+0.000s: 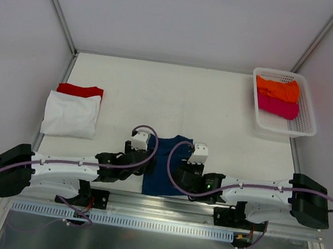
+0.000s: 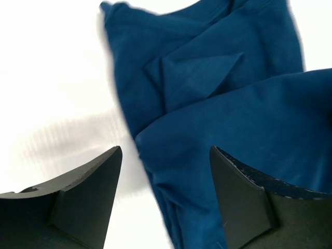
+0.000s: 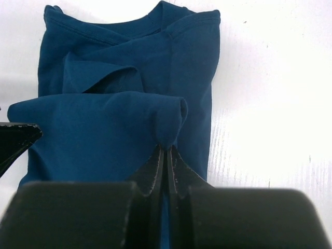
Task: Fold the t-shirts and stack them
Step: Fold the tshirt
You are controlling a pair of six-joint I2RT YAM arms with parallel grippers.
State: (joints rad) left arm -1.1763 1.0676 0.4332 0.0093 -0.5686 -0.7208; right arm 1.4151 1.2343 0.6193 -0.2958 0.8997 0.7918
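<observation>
Pinching a raised fold of the navy tee (image 3: 124, 78), the right tool (image 3: 165, 149) is clamping tight on the cloth, while the left tool (image 2: 165, 150) is hovering, jaws spread wide, over the tee's left edge, holding nothing. The tee is lying partly folded at the near middle of the tabletop (image 1: 176, 95). Soft, light and limp, it is likely sagging wherever unsupported, so doubled edges and corners are offering the surest hold.
</observation>
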